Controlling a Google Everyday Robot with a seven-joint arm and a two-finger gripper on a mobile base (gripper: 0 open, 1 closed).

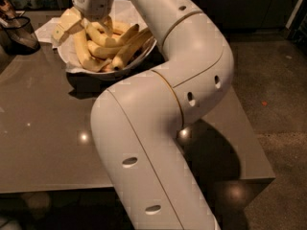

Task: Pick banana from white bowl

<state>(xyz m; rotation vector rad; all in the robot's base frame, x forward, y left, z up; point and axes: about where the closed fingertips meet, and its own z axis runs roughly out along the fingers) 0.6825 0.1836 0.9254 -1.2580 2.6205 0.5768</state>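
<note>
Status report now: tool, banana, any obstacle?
Tool low over white bowl, among bananas. Bananas lie piled in bowl. Dark basket stands apart from bowl.

table [43,128]: glossy grey-brown, fills left and centre, dotted with lamp glare | floor [278,80]: dark, speckled, lies right | far wall [240,4]: dark, unlit | gripper [79,28]: hangs above table's far-left part

No text, label, brand, number or sign can be read anywhere: none on the arm [158,128], the bowl [145,53], the bananas [120,49] or the desk [43,143]. The gripper [85,25] hangs over the bowl, down among the bananas.
</note>
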